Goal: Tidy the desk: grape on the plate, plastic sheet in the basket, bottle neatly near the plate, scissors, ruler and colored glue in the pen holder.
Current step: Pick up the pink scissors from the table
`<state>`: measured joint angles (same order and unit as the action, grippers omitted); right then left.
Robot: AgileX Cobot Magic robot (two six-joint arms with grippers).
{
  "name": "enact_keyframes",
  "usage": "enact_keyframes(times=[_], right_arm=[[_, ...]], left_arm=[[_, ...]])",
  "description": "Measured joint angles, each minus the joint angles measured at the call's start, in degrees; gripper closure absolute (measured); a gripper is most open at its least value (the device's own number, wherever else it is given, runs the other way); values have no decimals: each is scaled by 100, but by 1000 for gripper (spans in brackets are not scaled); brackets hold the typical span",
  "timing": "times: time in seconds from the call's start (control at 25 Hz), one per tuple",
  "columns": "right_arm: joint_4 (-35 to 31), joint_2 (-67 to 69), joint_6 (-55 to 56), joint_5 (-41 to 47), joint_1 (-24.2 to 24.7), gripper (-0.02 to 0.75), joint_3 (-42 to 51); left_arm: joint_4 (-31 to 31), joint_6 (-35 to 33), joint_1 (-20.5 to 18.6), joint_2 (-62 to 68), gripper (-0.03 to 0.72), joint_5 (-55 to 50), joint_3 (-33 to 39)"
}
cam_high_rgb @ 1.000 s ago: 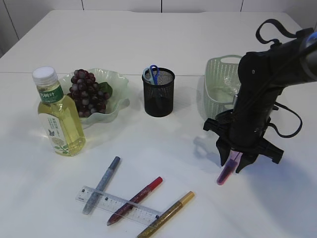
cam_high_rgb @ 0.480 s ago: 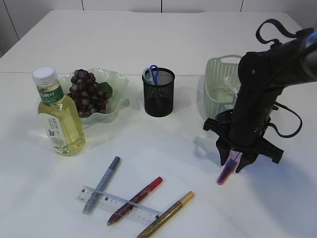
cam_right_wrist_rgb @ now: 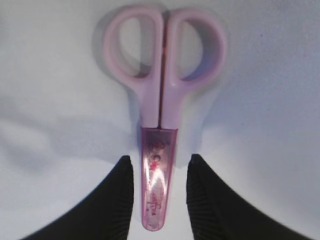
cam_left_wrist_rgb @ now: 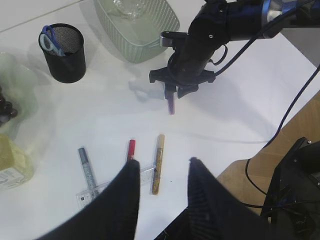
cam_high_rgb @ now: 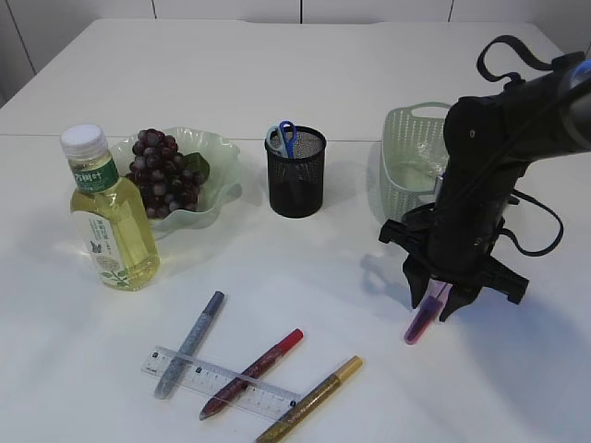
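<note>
Nothing we can see has moved since the earlier frames: our right pincer point(cam_high_rgb: 436, 297) hangs in the same spot over the right side of the white surface point(cam_high_rgb: 305, 83), low above it. Between its 2 fingers lies a pair of pink scissors point(cam_right_wrist_rgb: 160, 120), blades in a clear pink sheath. In the right wrist view the fingers stand partly apart on either side of the sheath with a sliver of space showing, so we judge them to be straddling the scissors, not yet gripping; whether the scissors rest on the surface we cannot tell for sure. Our left pincer point(cam_left_wrist_rgb: 161, 172) is raised high, fingers partly apart and holding nothing, likely kept clear of the work. The black mesh pen holder point(cam_high_rgb: 295, 173) stands mid-surface and already has blue scissors point(cam_high_rgb: 284, 137) in it. The green basket point(cam_high_rgb: 406, 148) sits behind the right arm. Grapes point(cam_high_rgb: 164, 171) lie on the wavy plate point(cam_high_rgb: 222, 157), with the bottle point(cam_high_rgb: 106, 217) just beside it. Still loose at the front are the clear ruler point(cam_high_rgb: 220, 382) and 3 glue pens, silver point(cam_high_rgb: 189, 343), red point(cam_high_rgb: 251, 373) and gold point(cam_high_rgb: 310, 399); the red one lies across the ruler.
</note>
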<state>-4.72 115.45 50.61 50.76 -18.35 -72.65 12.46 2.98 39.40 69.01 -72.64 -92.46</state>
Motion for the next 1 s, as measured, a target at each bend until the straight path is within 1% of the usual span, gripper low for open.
enact_keyframes(times=[0.28,0.48,1.0], right_arm=[[22,49,0,0,0,441,0],[-143,213,0,31,0,442,-11],[-176,227,-5,44,0,442,-22]], left_arm=[[0,0,0,0,445,0,0],[0,0,0,0,445,0,0],[0,0,0,0,445,0,0]])
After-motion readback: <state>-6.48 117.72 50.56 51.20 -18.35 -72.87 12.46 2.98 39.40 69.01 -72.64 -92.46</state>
